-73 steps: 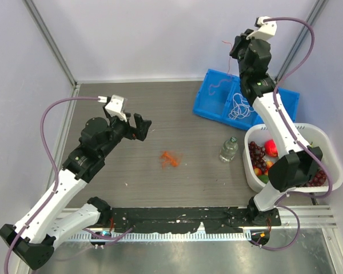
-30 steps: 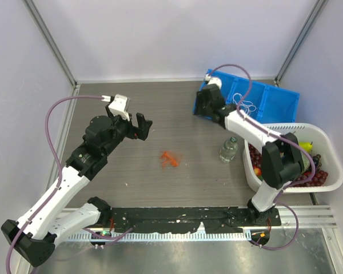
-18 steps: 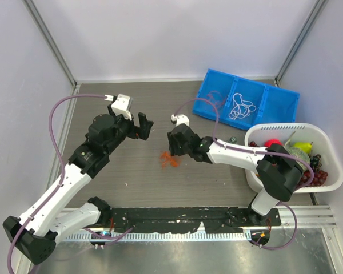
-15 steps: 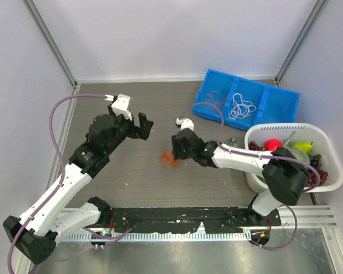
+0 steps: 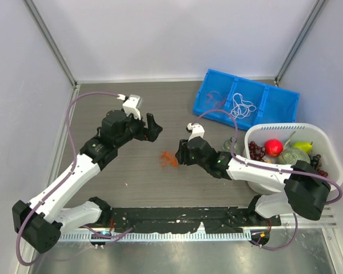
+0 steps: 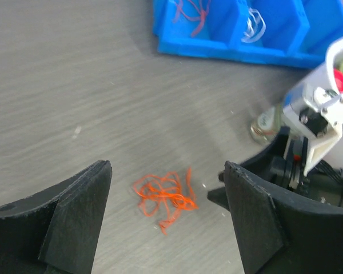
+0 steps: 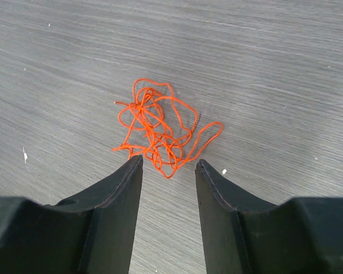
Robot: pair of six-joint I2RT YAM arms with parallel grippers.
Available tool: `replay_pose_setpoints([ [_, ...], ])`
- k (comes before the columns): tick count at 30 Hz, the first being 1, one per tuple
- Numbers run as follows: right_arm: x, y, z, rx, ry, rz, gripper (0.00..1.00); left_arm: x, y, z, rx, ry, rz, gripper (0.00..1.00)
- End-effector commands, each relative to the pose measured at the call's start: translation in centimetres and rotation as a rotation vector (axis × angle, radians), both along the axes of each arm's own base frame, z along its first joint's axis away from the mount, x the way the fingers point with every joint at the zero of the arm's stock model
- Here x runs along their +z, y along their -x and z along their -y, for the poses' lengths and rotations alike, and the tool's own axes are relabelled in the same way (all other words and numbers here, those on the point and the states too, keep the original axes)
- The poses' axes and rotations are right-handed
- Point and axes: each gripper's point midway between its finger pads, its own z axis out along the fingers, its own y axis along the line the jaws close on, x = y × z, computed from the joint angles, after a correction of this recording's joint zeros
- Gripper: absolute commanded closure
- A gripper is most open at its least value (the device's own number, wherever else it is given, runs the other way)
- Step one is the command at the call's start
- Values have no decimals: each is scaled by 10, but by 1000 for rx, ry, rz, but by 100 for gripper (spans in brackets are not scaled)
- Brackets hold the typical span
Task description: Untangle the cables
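Swung away from the blue tray point(image 5: 217, 118) since the earlier views, the right arm point(image 5: 257, 170) now sets the right jaws low over mid-tabletop point(image 5: 131, 182), beside the red-orange cable clump point(image 5: 170, 159); the left arm point(image 5: 74, 177) has also reached nearer. Right wrist view: right jaws partly spread, pinching nothing, the clump point(image 7: 160, 134) lying just ahead of their tips, centred on the gap; here its separate thin loops resolve, one long loop straying toward the right-hand tip. Left wrist view: left jaws spread wide and empty, the clump point(image 6: 164, 196) on the tabletop between and beyond them. Top and left wrist views, unlike the right wrist view, show the tray well behind the right jaws: a red cord point(image 5: 214, 97) in one compartment, a white cord bundle point(image 5: 242, 106) in the next. Top view alone shows the whole white basket point(image 5: 286, 127) of fruit. Tabletop grey, matt, wood-grained; tray smooth plastic; jaws black, wedge-shaped
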Motion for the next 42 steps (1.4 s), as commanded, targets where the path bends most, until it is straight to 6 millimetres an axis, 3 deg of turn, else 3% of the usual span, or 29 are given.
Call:
replay_pose_setpoints([
  [1,18,-13,9,-113,-44,47,53,-17,28,35,-143,173,-196,19],
  [5,8,-17,2,-214,-129,-34,55,-53,51,42,-167,270,-350,20],
  [11,-14,-26,-14,-373,-290,-165,57,-84,77,33,-143,314,-460,13],
  [18,-38,-34,-10,-431,-257,-165,58,-85,91,21,-129,311,-441,10],
  [27,-61,-49,-8,-440,-192,-136,60,-80,94,19,-131,325,-426,9],
  [30,-61,-58,-9,-433,-163,-101,69,-79,96,20,-140,328,-432,10],
  [31,-60,-60,-7,-430,-146,-86,76,-78,96,19,-142,330,-427,10],
  [35,-34,-71,-9,-384,-101,-3,98,-62,99,22,-186,347,-371,10],
  [36,-27,-70,-12,-346,-84,17,99,-56,99,23,-204,355,-344,10],
  [42,67,-58,-32,-167,-267,153,99,-19,96,17,-232,365,-166,10],
])
